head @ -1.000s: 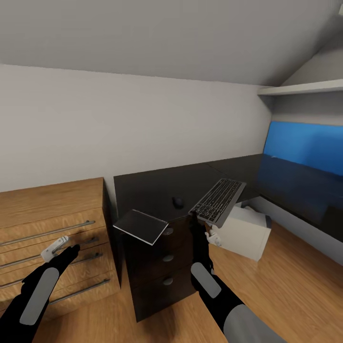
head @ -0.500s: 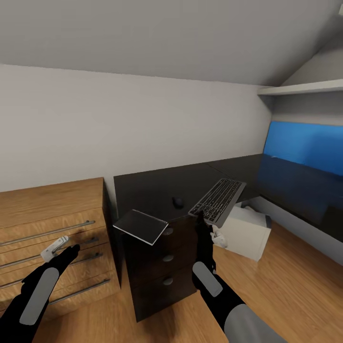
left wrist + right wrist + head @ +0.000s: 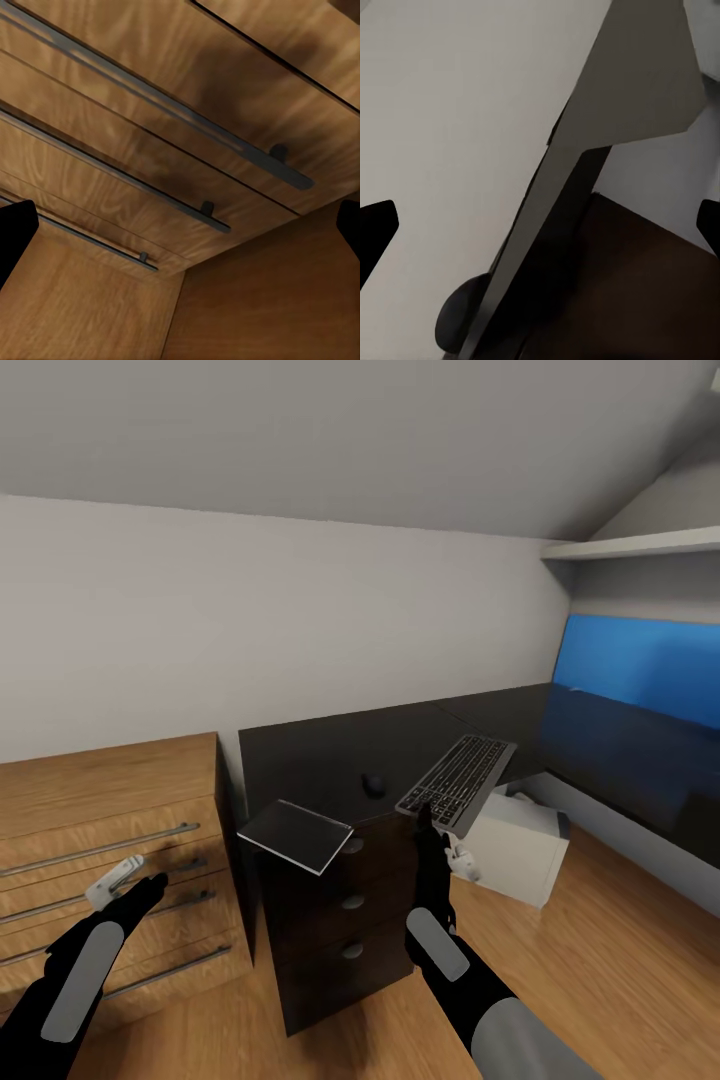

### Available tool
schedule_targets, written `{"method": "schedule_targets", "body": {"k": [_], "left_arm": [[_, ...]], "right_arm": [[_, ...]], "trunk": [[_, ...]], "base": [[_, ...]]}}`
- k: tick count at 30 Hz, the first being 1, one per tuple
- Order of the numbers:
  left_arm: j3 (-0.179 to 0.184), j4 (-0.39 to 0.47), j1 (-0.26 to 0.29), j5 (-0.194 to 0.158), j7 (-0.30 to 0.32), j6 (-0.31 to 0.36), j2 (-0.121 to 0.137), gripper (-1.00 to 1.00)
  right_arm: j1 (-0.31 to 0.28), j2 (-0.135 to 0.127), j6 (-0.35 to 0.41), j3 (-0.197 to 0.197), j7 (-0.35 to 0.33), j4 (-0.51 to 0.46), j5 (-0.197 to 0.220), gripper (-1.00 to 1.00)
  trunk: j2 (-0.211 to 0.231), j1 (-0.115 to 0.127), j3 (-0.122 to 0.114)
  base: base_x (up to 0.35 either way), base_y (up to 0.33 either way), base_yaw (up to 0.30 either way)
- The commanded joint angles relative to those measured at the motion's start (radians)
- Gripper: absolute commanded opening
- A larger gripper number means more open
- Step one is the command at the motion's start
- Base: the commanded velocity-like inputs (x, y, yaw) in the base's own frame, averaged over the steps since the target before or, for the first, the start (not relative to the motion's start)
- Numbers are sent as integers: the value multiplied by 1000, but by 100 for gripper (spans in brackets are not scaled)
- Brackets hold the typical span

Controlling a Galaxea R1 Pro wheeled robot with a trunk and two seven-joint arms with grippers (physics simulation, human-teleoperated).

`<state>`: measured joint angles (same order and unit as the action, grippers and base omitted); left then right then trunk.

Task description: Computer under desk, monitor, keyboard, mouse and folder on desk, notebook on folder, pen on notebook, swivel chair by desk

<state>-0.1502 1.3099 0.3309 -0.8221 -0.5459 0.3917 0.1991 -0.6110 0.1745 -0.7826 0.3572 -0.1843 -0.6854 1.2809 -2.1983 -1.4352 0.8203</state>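
The grey keyboard [image 3: 458, 781] lies askew on the dark desk [image 3: 310, 755], with its near end jutting past the front edge. My right gripper [image 3: 427, 820] is open just below that overhanging end. In the right wrist view the keyboard's pale underside [image 3: 607, 112] runs between the wide-apart fingertips [image 3: 375, 232], and the black mouse [image 3: 461, 319] sits behind it. On the desk the mouse [image 3: 374, 784] rests left of the keyboard. A flat grey folder-like sheet [image 3: 297, 833] hangs over the desk's front left corner. My left gripper [image 3: 122, 880] is open in front of the wooden dresser.
The wooden dresser [image 3: 105, 840] with long bar handles [image 3: 202, 131] stands left of the desk. The desk's drawer unit [image 3: 345, 920] is right in front of me. A white computer box [image 3: 520, 845] sits on the floor under the desk. A large blue screen [image 3: 640, 665] stands at right.
My right gripper has risen slightly and moved closer under the keyboard's near end. The keyboard has hardly shifted. The left arm has stayed still.
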Motion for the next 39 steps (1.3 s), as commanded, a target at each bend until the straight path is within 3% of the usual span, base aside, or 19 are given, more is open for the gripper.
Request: {"method": "schedule_targets", "body": {"k": [1, 34, 39], "left_arm": [[0, 2, 0, -8, -6, 3, 0, 100], [0, 2, 0, -10, -6, 3, 0, 100], [0, 2, 0, -11, -6, 3, 0, 100]], "right_arm": [[-1, 0, -4, 2, -7, 1, 11, 100], [-1, 0, 2, 3, -4, 0, 14, 100], [-1, 0, 2, 3, -4, 0, 14, 100]], "trunk": [[0, 0, 1], [0, 0, 1], [28, 16, -11]], "base": [[6, 0, 0], [15, 0, 0], [0, 0, 0]]}}
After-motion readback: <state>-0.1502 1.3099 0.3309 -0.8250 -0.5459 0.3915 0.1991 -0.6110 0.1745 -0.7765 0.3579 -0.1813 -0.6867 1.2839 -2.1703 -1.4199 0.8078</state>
